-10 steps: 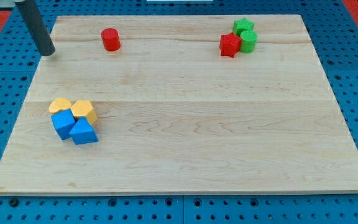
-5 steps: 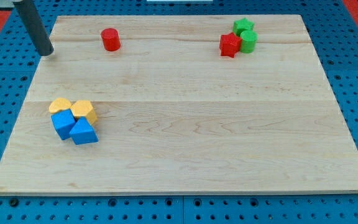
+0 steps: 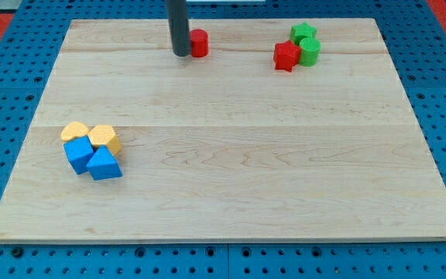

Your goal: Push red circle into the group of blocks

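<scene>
The red circle [image 3: 199,43] is a small red cylinder near the view's top, left of centre. My tip [image 3: 181,53] stands right against its left side and partly hides it. A group of blocks sits at the view's top right: a red star [image 3: 286,56], a green star [image 3: 303,32] and a green round block [image 3: 310,51], touching one another. The red circle is about a hundred pixels left of that group.
A second cluster lies at the view's left: two yellow blocks [image 3: 74,130] [image 3: 104,137] above a blue block [image 3: 77,154] and a blue triangle [image 3: 104,165]. The wooden board [image 3: 246,170] rests on a blue perforated table.
My tip has swept from the board's top left edge to the right. The red circle has moved right with it, from about x 209 to x 289.
</scene>
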Controlling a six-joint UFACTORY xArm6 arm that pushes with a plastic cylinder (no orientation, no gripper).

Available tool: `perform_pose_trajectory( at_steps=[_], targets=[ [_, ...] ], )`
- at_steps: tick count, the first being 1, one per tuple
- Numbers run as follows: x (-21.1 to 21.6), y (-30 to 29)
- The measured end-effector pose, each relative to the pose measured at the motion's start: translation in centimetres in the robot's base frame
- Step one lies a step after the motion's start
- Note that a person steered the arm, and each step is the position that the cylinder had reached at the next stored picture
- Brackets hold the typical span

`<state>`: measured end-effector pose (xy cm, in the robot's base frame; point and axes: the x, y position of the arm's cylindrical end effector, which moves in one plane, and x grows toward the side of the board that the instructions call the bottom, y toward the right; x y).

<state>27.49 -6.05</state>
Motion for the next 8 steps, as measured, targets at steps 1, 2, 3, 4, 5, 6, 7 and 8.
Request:
perform_pose_trajectory(
  at_steps=[1,2,3,4,5,6,7,8],
  targets=[
    [-0.4,1.6],
    [-1.4,-2.5],
    [-3.6,-0.3],
    [-4.0,5.2],
    [-4.0,9.6],
    [-4.0,13.7],
    [-4.0,14.2],
    [-4.0,13.8]
  ],
)
